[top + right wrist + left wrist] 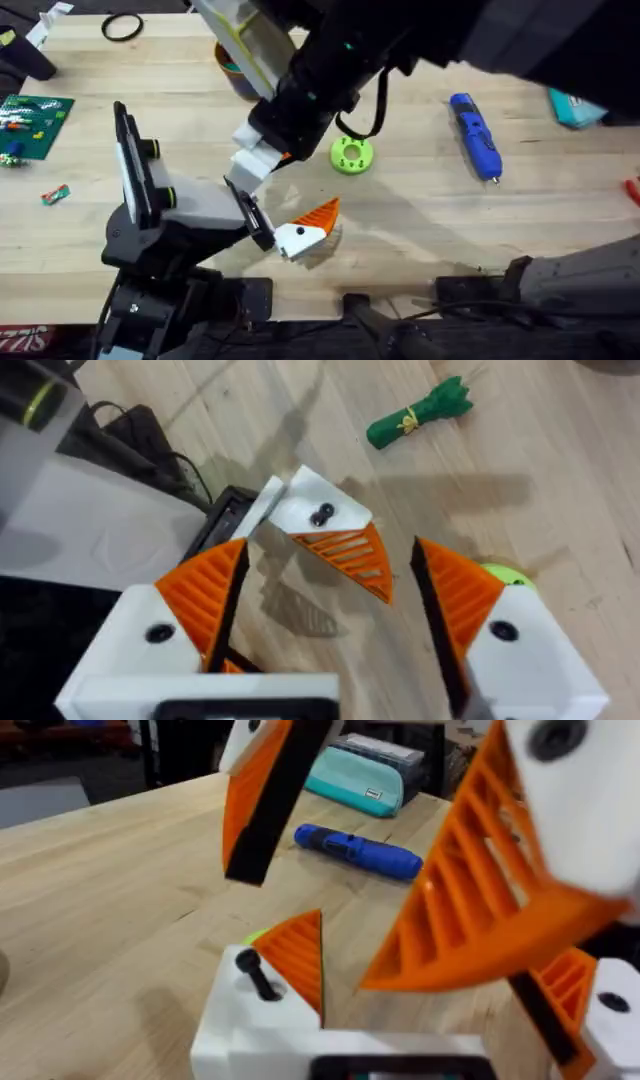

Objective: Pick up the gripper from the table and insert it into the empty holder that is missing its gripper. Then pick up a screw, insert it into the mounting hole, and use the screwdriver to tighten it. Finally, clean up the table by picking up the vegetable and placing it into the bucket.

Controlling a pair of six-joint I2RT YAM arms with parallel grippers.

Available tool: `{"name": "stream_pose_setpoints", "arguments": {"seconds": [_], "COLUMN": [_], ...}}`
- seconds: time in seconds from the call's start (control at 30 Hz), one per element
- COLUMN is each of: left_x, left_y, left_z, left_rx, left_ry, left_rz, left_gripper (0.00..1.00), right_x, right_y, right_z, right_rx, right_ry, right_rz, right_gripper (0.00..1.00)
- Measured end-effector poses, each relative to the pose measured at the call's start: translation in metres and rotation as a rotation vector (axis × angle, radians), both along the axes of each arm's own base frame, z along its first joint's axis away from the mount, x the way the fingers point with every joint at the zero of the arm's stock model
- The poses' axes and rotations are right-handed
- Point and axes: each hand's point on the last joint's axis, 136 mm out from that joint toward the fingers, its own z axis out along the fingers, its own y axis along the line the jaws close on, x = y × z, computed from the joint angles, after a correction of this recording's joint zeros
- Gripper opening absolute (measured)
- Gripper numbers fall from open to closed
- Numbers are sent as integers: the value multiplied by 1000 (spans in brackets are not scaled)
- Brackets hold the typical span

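The table (pixel 420 235) is made of light wood boards with thin lines running between them. Soft grey shadows lie across the middle of it. Past the far edge, the left wrist view shows a dark room with black legs (pixel 165 750) of some furniture standing on a grey floor (pixel 40 800). Something red (pixel 60 732) sits far back there. At the near edge of the table, black cables (pixel 400 318) lie in a dark strip.

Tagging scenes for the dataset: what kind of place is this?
Probably a robotics lab or workshop bench. A wooden table carries a blue screwdriver, a green circuit board and a gripper holder under assembly.
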Motion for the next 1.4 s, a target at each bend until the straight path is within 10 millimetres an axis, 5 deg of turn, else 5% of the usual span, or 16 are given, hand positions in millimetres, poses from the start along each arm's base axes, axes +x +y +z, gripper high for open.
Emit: {"name": "stream_pose_setpoints", "arguments": {"seconds": [0.27,0.73,1.1,1.4], "left_x": [0,0,0,0], "left_y": [0,0,0,0], "left_z": [0,0,0,0], "left_rx": [0,0,0,0], "left_ry": [0,0,-1,-1], "left_rz": [0,0,0,0], "left_gripper": [982,982,982,982], "right_x": [5,44,28,18], "right_y": [-15,-68,-118,-121], "right_z": [15,30,16,26], "right_rx": [18,27,39,90], "right_ry": [-16,1,36,34], "right_rz": [-33,-244,-372,-368], "right_gripper": [995,995,996,996]}}
